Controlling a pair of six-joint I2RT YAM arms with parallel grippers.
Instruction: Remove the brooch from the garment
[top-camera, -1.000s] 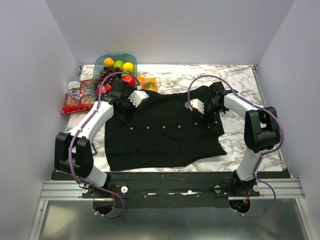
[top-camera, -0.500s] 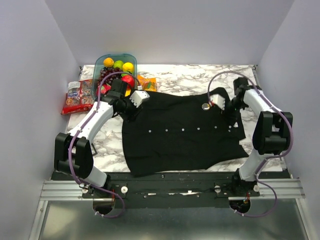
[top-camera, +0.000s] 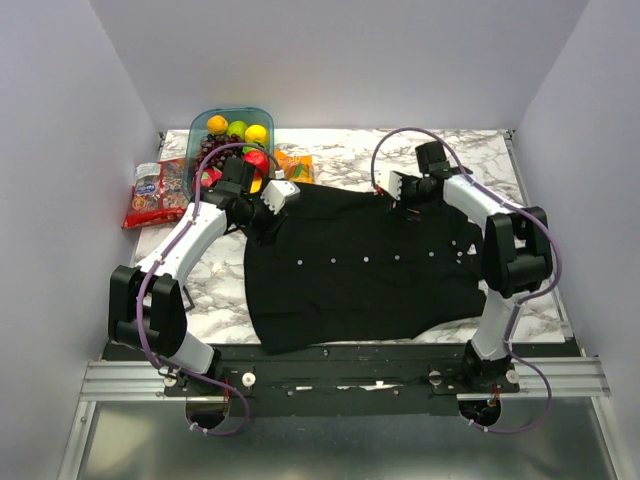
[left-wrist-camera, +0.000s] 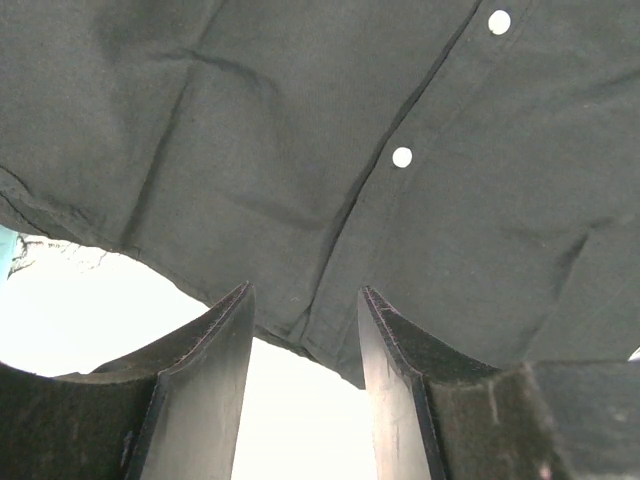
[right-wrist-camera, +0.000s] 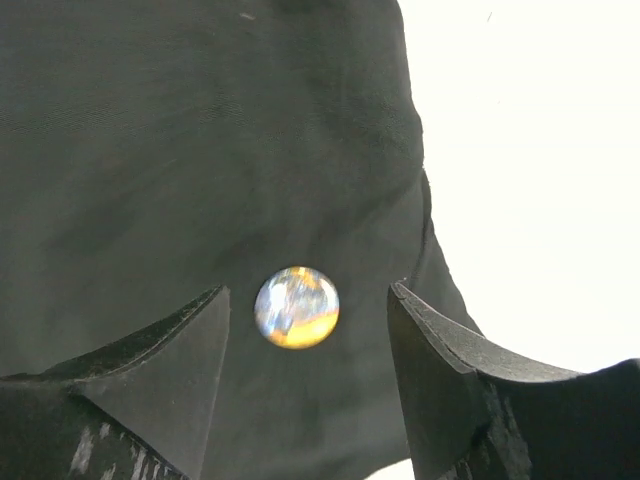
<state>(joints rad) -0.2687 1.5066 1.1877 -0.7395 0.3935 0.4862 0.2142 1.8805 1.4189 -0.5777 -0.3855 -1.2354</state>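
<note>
At the garment's (right-wrist-camera: 180, 150) far right corner, your right end effector (right-wrist-camera: 307, 292) is released: its two dark fingers (right-wrist-camera: 150, 370) stand apart on either side of the brooch (right-wrist-camera: 297, 307), with black cloth showing in the gap on both sides, so neither finger touches it. The brooch is a small round disc with a shiny pale face and a yellow lower rim. It sits on the garment, just inside the cloth's far edge, where the bright desk (top-camera: 340, 145) begins.

At the garment's far left edge, your left end effector (left-wrist-camera: 305, 290) is also released. Its fingers are parted, and the hem of the cloth lies between their tips with desk showing below it. Two white buttons (left-wrist-camera: 402, 157) run along the placket just beyond.

The garment lies spread flat over the desk. Beyond its far left corner stand a bin of fruit (top-camera: 200, 130), an orange packet (top-camera: 295, 165) and a red snack bag (top-camera: 155, 195).
</note>
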